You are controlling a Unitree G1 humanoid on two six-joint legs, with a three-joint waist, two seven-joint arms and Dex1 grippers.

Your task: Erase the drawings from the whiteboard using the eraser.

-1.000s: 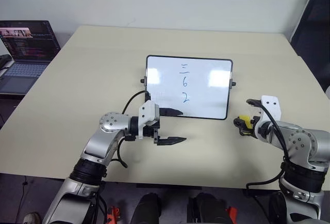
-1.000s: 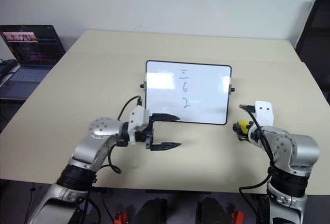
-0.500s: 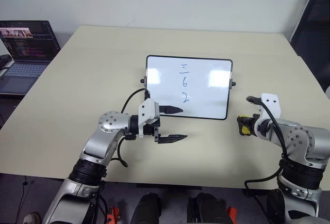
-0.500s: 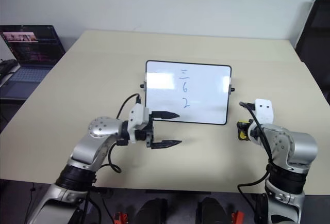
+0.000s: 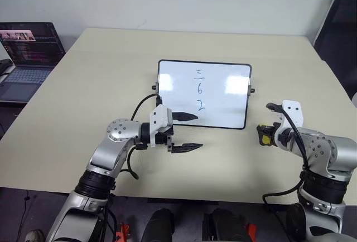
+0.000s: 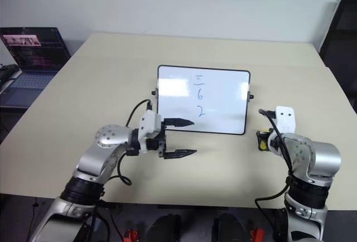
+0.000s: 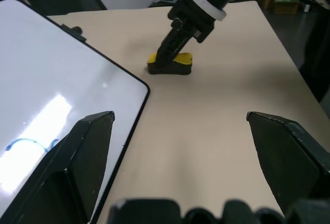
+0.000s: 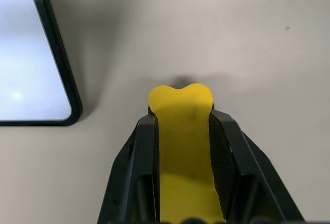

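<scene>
Eraser [image 8: 183, 146] — small, likely light and rigid — is clamped across its long sides by right gripper [image 5: 266, 136]; left gripper [image 5: 187, 132] spread, empty

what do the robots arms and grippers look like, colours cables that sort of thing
Both arms are silver-grey metal with rounded joint housings and ribbed black sections lower down. Each wrist carries a white block, and black cables loop along each forearm. The left gripper has two slim, pointed black fingers; the right gripper also has black fingers.
</scene>
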